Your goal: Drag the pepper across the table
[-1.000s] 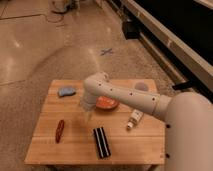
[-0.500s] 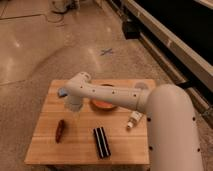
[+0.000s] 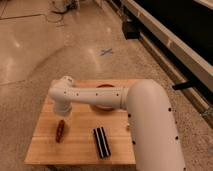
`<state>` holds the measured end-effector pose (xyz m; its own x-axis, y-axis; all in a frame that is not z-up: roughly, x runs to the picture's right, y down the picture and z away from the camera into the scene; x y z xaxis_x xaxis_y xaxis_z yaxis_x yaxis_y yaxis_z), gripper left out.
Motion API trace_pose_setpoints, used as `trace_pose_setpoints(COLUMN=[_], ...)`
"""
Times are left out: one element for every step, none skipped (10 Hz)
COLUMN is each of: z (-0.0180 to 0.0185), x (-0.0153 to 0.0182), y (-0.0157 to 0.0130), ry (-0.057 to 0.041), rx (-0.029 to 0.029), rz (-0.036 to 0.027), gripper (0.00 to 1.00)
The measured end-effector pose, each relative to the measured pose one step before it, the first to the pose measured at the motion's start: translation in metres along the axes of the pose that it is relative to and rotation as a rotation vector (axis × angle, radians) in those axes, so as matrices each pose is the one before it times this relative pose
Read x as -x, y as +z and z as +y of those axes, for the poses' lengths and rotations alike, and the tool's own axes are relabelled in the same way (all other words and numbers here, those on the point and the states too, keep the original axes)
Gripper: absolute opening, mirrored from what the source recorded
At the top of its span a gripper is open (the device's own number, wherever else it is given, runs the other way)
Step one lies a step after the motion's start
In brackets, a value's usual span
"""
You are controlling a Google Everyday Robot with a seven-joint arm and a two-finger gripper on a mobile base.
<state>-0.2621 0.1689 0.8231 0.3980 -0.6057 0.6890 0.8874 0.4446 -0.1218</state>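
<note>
Where the table [image 3: 75, 150] meets speckled floor [image 3: 30, 90], pincer [image 3: 65, 115], grip unclear, hangs near pepper [image 3: 60, 131].

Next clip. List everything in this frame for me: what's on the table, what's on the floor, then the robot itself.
table: one, light wood planks, lower middle of the view
pepper: one, dark red, left part of the table
ribbed block: one, black, right of the pepper, near the front edge
bowl: one, orange-red, far side of the table, mostly hidden by the arm
cross mark: one, blue, on the floor beyond the table
box: one, black, on the floor at upper right
arm: one, white, reaching in from the right
hand: one, white, just beyond the pepper; contact unclear
</note>
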Motion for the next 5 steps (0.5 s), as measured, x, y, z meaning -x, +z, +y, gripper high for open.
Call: trace_pose_setpoints(z=[-0.0035,-0.00485,-0.00284,-0.00213,-0.00149], x=[0.00387,0.00348,0.00049,-0.00127,-0.00209], y=[0.00591,0.0073,0.00473,0.00337,0.00307], ry=[-0.01592,-0.01756,-0.00836,-0.00521,-0.00339], rx=[0.01491,0.01819,0.01274,0.00945,0.00949], rz=[0.00235,0.00496,0.00533,0.00724,0.00778], gripper=[0.65,0.65,0.65,0.65,0.63])
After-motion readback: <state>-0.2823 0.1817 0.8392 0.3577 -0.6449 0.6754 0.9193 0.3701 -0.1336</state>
